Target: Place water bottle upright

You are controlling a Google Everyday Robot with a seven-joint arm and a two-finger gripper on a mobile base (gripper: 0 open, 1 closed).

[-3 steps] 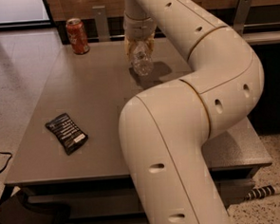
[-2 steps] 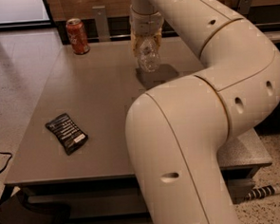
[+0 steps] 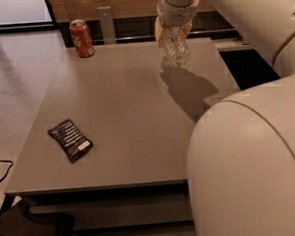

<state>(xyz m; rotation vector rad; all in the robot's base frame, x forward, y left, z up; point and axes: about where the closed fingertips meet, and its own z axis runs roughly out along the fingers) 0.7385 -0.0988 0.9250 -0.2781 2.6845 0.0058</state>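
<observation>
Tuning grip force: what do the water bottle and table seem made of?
Water bottle, in the gripper over the far edge: likely thin clear plastic, see-through and ribbed. Table: matte grey-brown, perhaps laminate; soft shadow, no glare.

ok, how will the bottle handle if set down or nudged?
The bottle looks clear, seemingly empty: probably light, easily tipped. Thin plastic may flex in the jaws. The gripper holds it above the far side of the table.

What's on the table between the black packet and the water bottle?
Camera view: bare table only. The gripper holds the water bottle over the far right side; the soda can stands far left, off that line.
</observation>
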